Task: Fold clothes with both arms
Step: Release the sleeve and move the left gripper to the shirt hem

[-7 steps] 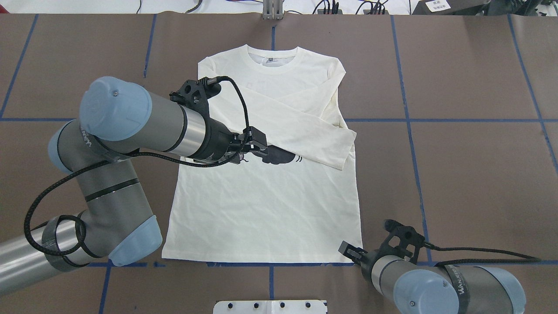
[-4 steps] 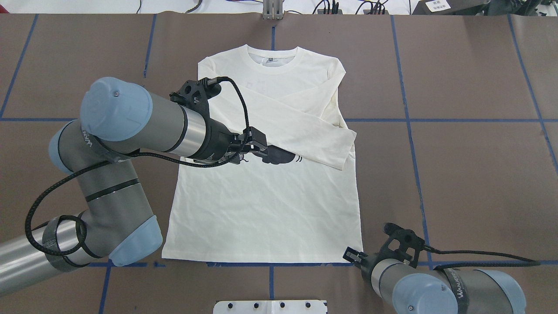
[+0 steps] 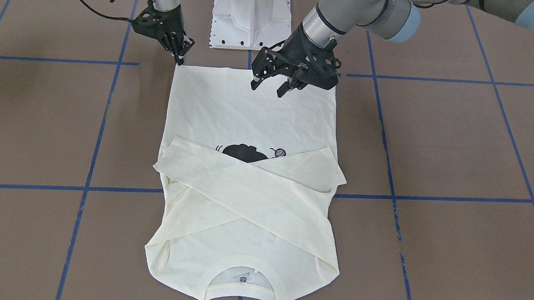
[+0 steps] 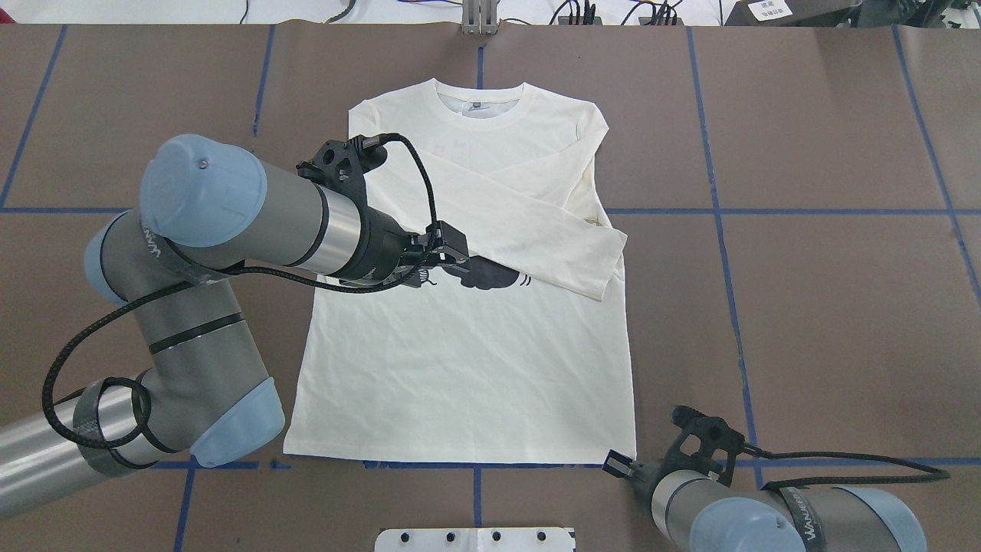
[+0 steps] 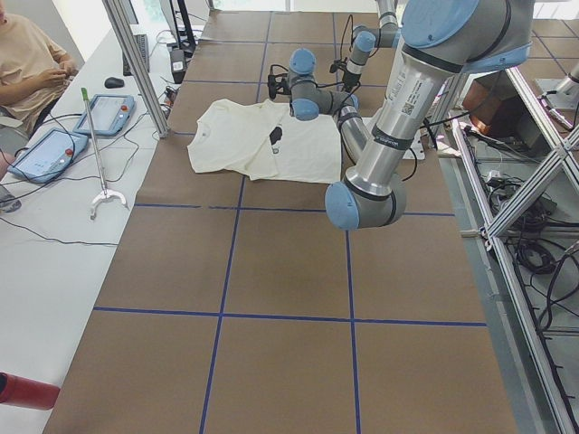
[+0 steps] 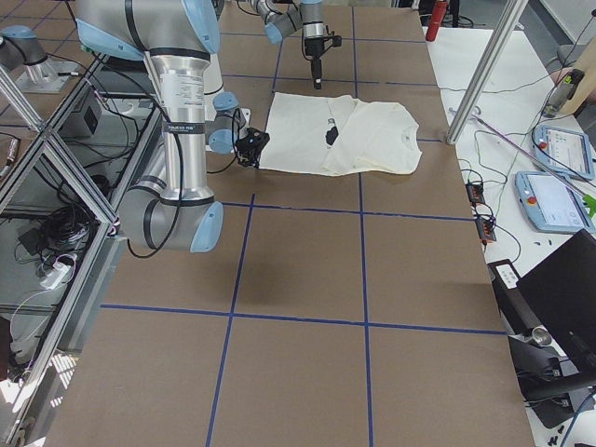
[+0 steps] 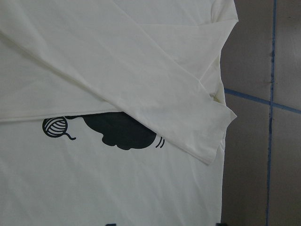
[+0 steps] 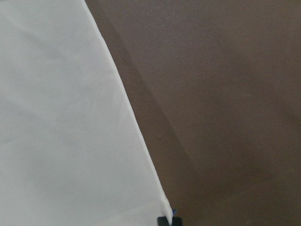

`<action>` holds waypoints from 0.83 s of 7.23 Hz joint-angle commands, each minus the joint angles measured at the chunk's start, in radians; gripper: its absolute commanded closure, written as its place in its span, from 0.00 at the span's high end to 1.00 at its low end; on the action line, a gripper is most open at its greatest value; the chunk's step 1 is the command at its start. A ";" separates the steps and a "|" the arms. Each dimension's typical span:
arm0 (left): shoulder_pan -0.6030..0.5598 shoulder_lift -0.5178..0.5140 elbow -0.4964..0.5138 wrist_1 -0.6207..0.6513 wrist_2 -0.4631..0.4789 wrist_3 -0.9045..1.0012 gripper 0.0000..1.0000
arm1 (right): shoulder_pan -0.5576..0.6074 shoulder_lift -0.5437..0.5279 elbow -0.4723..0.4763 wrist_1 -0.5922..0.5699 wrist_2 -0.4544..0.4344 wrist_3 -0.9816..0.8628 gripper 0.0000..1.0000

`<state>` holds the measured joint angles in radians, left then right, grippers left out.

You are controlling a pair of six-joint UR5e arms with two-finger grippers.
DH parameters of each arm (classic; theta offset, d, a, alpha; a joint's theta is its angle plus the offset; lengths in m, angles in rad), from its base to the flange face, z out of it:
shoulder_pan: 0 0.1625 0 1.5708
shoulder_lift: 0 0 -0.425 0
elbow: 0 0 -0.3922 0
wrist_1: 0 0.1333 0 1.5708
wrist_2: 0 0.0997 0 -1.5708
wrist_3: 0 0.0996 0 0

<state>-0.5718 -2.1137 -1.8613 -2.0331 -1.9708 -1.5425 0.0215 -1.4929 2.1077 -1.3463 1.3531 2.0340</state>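
The cream-white long-sleeved T-shirt (image 4: 460,368) lies flat on the brown table with its neck at the far side. Both sleeves are folded across the chest and partly cover the black cat print (image 4: 487,274); the "TWINKLE" word is hidden. My left gripper (image 3: 267,89) is open and empty, held above the shirt's body; its wrist view looks down on the print (image 7: 122,134). My right gripper (image 4: 611,462) is low at the hem's corner on my right. Its fingertips (image 8: 162,220) sit close together right at that corner.
The white pedestal base (image 3: 250,14) stands at the table's near edge behind the hem. Blue tape lines (image 4: 805,211) grid the brown table cover. An operator (image 5: 27,63) and tablets (image 5: 45,154) are at a side table beyond the far edge.
My right gripper has moved only a little and has closed at the hem corner. The left arm and the shirt have hardly moved.
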 commanded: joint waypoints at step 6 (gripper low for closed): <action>0.384 0.448 -0.265 0.246 0.406 -0.297 0.72 | 0.029 -0.049 0.095 -0.004 0.029 -0.008 0.00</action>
<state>-0.2427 -1.7120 -2.1290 -1.7950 -1.6171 -1.8091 0.0493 -1.5422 2.2036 -1.3492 1.3799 2.0265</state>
